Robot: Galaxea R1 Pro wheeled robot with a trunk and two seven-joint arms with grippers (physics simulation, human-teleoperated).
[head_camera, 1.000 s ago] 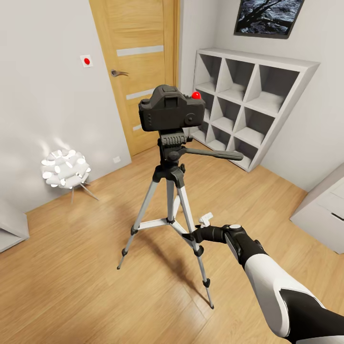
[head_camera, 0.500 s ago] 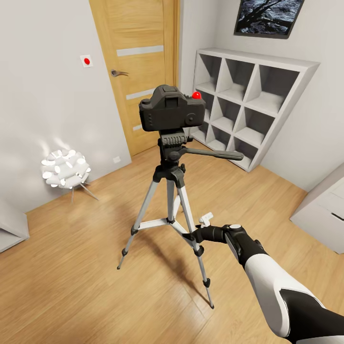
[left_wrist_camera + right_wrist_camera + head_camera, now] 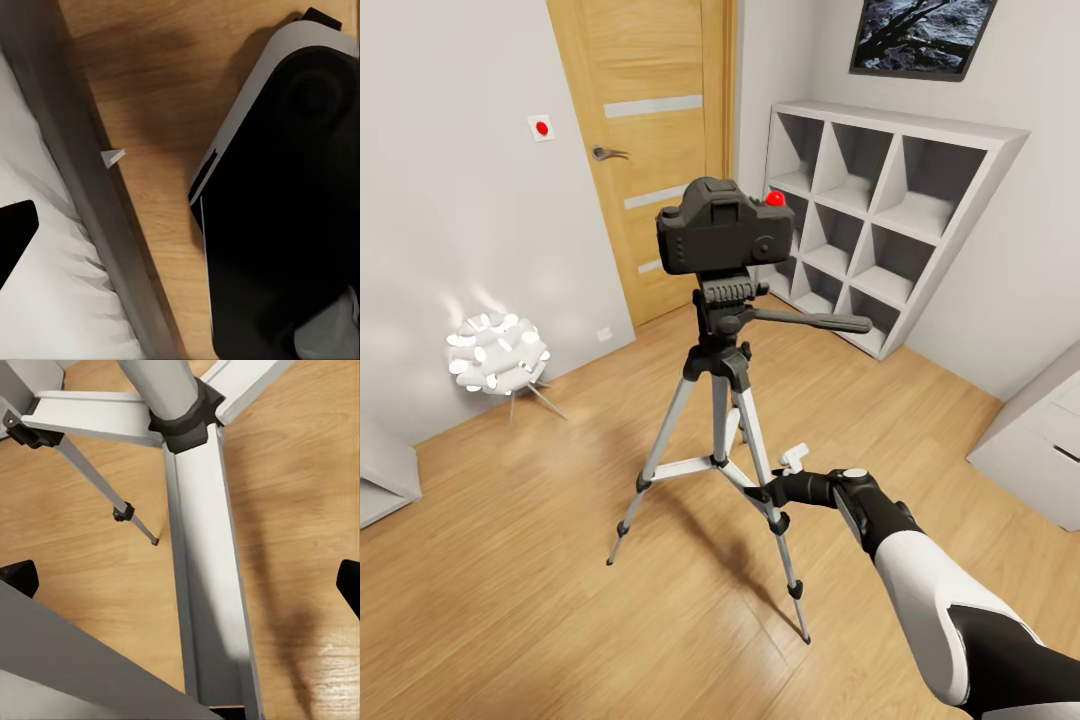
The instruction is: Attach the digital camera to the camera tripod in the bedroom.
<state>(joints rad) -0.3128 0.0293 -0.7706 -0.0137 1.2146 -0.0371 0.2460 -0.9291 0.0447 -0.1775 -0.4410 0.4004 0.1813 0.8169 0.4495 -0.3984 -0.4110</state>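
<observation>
The black digital camera (image 3: pixel 726 230), with a red dot (image 3: pixel 774 199) on top, sits on the pan head of the camera tripod (image 3: pixel 720 372). The tripod stands upright on the bedroom's wood floor, its long handle (image 3: pixel 815 322) pointing right. My right gripper (image 3: pixel 765 492) is low at the tripod's near leg. In the right wrist view it is open (image 3: pixel 180 581), with the silver leg (image 3: pixel 206 555) between its widely spread fingertips. In the left wrist view one black fingertip (image 3: pixel 15 236) shows at the picture's edge, over the bed.
A wooden door (image 3: pixel 650 150) and a grey cube shelf (image 3: pixel 890 220) stand behind the tripod. A white floor lamp (image 3: pixel 497 352) is at the left and a white cabinet (image 3: pixel 1040 440) at the right. The grey bed frame (image 3: pixel 97 210) lies beside my base (image 3: pixel 285 225).
The tripod with the camera on it has shifted slightly to the right. My right gripper stays at the near leg.
</observation>
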